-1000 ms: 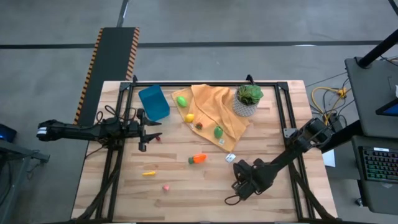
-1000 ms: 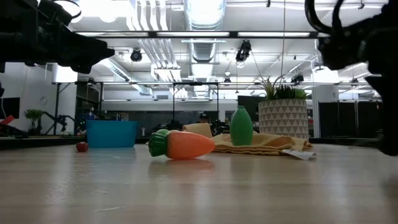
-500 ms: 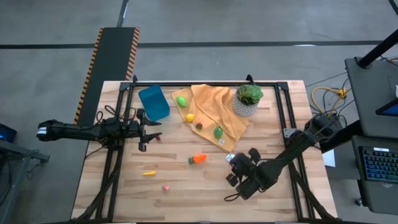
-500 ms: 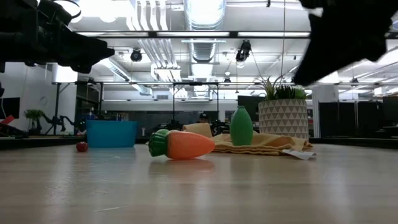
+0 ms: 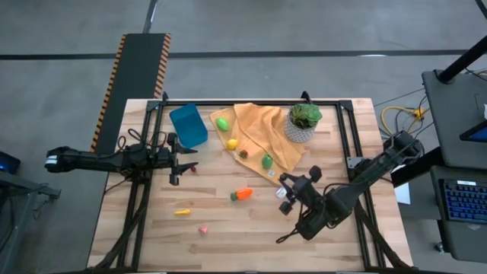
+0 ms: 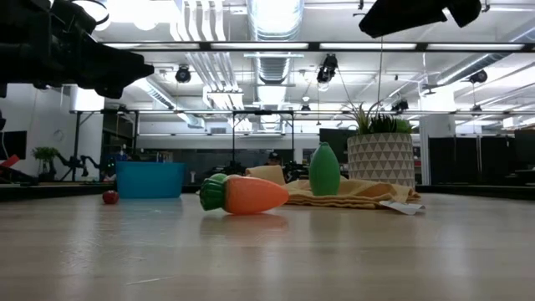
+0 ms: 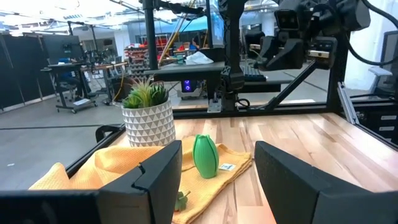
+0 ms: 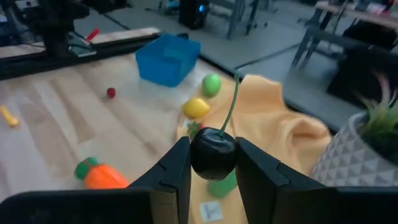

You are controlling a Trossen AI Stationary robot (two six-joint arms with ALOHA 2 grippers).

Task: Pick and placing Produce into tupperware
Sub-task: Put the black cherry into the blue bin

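Right pincer grips dark cherry

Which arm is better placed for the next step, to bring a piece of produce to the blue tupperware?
Probably the right: the right gripper already holds a dark cherry. The left gripper is empty, though nearer the tupperware.

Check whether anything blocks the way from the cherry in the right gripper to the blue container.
Nothing visible blocks it. The right gripper holds the cherry raised above the table; the toy carrot, lemon and orange cloth lie flat below the way to the tupperware.
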